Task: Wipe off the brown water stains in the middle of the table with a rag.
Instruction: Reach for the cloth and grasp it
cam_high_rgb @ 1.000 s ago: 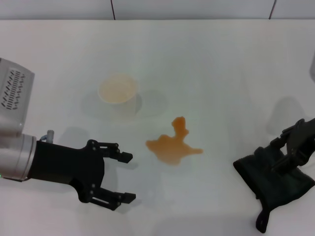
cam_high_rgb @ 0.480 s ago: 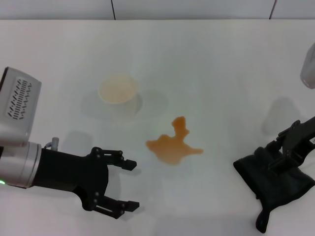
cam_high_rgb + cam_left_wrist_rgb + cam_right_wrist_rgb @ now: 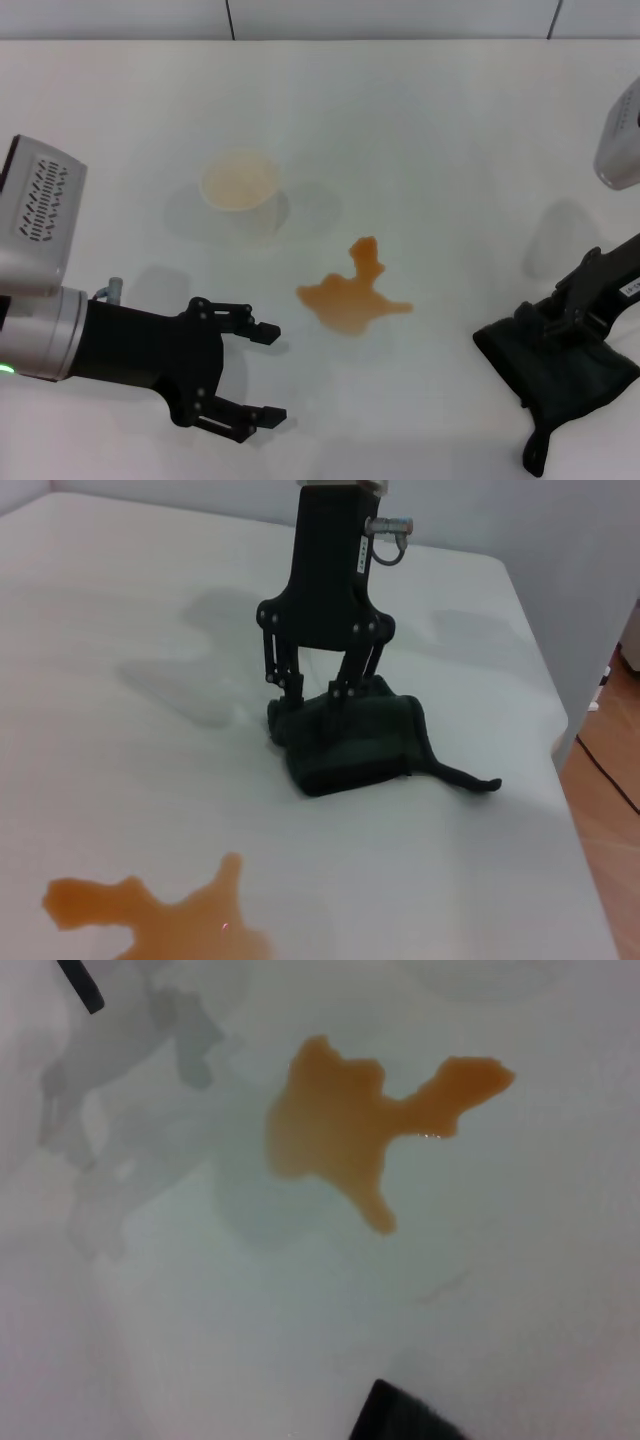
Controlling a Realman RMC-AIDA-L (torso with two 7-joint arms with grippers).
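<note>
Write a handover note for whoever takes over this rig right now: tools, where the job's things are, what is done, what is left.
Right tool: fingers down on the rag, apparently pinching its top fold; the rag lies on the table at the robot's right.
Left tool: open, empty, on the left beside the stain, not touching it.
Brown water stains: whole puddle mid-table, untouched. A plastic cup stands upright behind it to the left.
Done: rag reached.
Left: carry the rag to the puddle and wipe it off.
</note>
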